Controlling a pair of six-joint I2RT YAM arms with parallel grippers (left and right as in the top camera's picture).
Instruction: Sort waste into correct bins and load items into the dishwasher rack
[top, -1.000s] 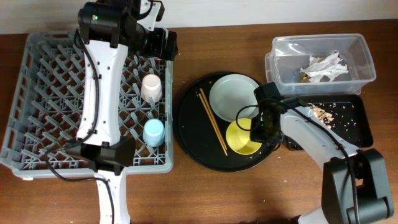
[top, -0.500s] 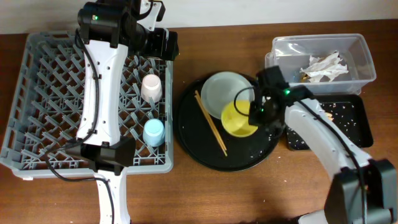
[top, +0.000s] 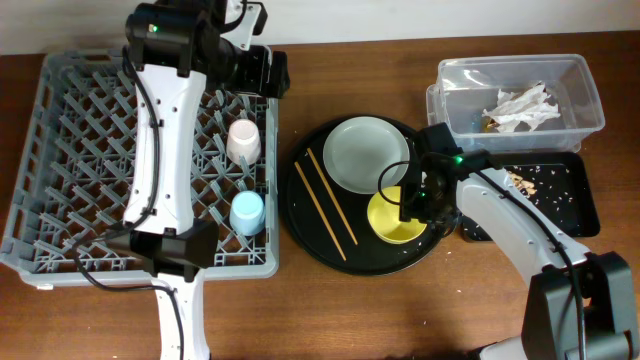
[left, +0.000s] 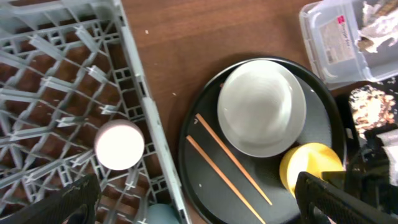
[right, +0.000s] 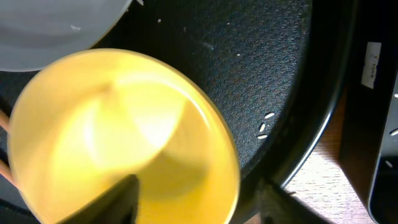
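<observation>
We see the round yellow bowl upright at five o'clock of the pale grey-white round plate, thin wooden chopsticks at seven.

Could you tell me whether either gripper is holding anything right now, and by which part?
Nothing looks held. The right gripper stands open astride the rim of the yellow bowl without pinching it; the left gripper is open and empty.

Everything sits on a dark reddish-brown wooden table, with the grain running left to right across the top. Along the far edge you can see a strip of plain pale off-white wall. The lighting is pretty even and soft. Shadows are faint, and the wood has a mild sheen.
</observation>
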